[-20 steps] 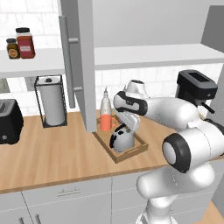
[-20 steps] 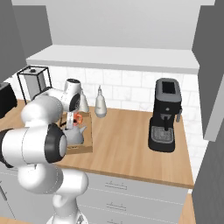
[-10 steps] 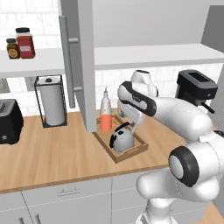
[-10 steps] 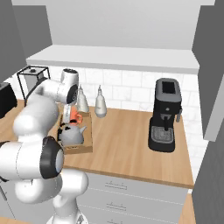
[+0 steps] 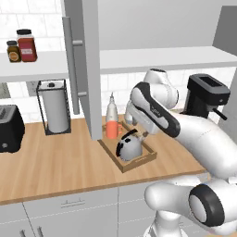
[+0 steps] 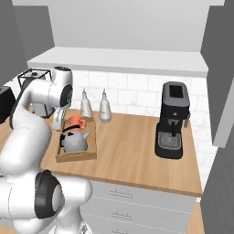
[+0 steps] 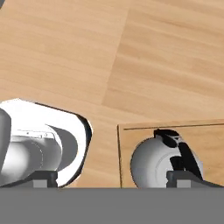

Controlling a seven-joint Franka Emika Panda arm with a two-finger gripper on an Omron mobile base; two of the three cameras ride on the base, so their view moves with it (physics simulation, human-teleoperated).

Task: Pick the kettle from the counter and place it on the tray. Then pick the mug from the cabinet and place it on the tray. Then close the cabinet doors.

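On the tray (image 5: 139, 162) both the kettle (image 5: 129, 146) and the mug (image 5: 112, 129) already sit; the gripper's (image 7: 109, 178) fingertips look spread and empty. Closing the cabinet doors (image 5: 90, 69) remains; next, I judge, reach for a door handle (image 5: 70, 65)

The silver-grey kettle (image 5: 129, 146) and the orange-red mug (image 5: 112, 129) are seen upright inside the wooden tray (image 5: 139, 161) on the counter (image 5: 55, 162); both cabinet doors are open

Bare desk (image 5: 55, 157) lies open left of the tray (image 5: 139, 162); behind it stand two bottles (image 6: 95, 106) (close together), and an open cabinet door (image 5: 90, 69) hangs above the counter.
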